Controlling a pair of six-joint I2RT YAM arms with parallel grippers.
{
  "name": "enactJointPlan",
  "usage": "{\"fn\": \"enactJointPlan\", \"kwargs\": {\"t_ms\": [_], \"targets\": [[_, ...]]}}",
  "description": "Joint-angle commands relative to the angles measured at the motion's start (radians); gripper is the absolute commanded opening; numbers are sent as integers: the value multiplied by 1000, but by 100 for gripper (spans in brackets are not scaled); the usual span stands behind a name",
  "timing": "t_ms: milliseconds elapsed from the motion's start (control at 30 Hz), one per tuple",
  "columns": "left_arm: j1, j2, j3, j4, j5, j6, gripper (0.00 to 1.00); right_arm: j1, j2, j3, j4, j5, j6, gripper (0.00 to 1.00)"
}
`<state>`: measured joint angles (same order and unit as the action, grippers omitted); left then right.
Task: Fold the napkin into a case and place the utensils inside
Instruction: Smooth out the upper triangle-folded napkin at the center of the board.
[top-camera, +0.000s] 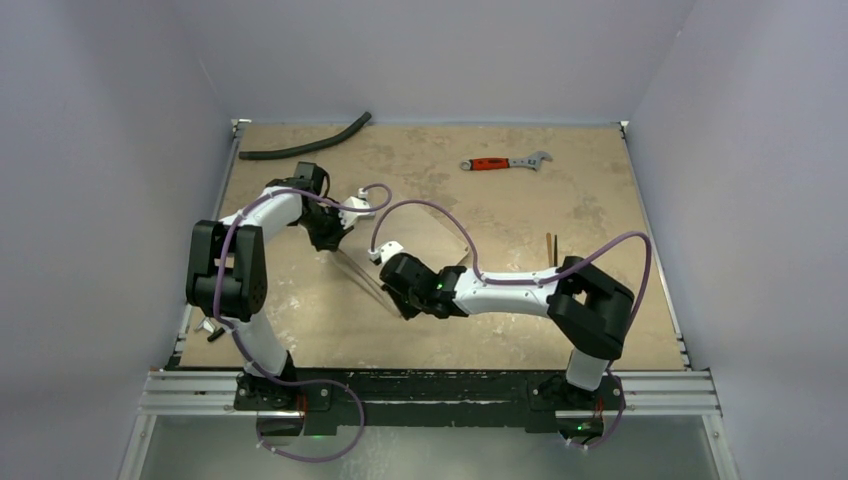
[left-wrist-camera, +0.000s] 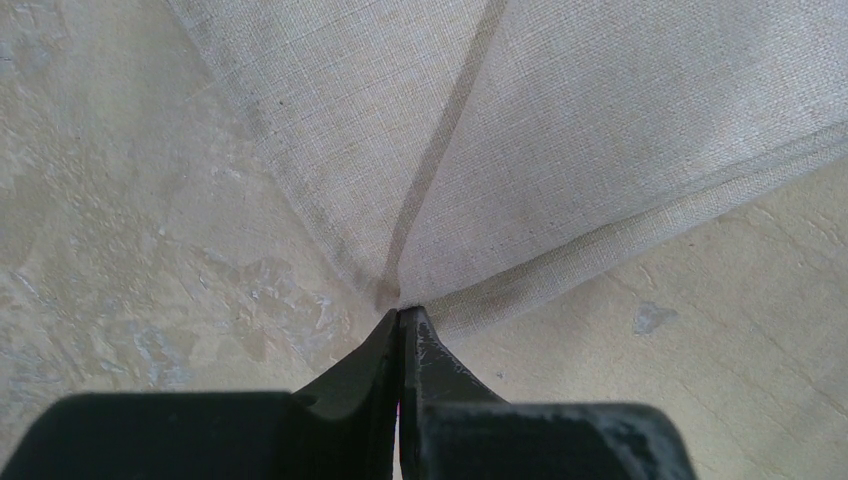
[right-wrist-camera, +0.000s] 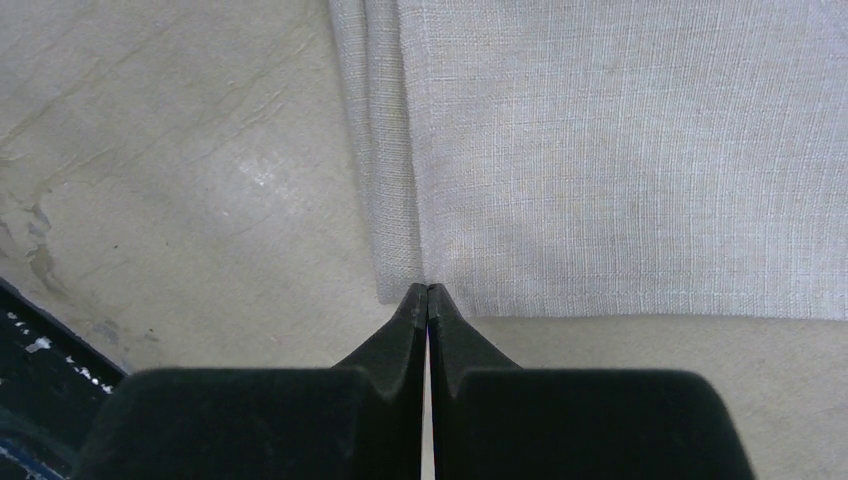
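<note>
Left pincer (left-wrist-camera: 401, 313), right pincer (right-wrist-camera: 428, 291), clamped on napkin (left-wrist-camera: 560, 130)

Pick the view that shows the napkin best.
Left wrist: the napkin shows corner, crease and both edges, pinched in the shut left hand. Right wrist shows one edge with a folded layer, pinched by the right hand. Top external barely separates it from the table.
</note>
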<state>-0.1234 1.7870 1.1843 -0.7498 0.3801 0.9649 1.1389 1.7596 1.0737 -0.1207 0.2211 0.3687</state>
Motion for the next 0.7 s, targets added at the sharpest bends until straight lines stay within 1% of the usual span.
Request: {"fn": "enactJointPlan", "kwargs": {"t_ms": [0, 200, 500, 600, 633, 667], "targets": [[12, -28, -8, -8, 15, 22, 0, 8, -30, 66, -33, -4, -30, 0], [17, -18, -20, -8, 19, 13, 0, 21, -15, 74, -8, -68, -39, 0], [44, -18, -3, -6, 15, 4, 0, 41, 44, 6, 46, -71, -22, 0], [54, -22, 10, -10, 19, 0, 0, 41, 56, -12, 36, -76, 3, 0], [57, -23, 12, -12, 22, 0, 0, 41, 59, -18, 33, -89, 4, 2], [57, -27, 14, -17, 25, 1, 0, 41, 59, -27, 37, -91, 5, 6]]}}
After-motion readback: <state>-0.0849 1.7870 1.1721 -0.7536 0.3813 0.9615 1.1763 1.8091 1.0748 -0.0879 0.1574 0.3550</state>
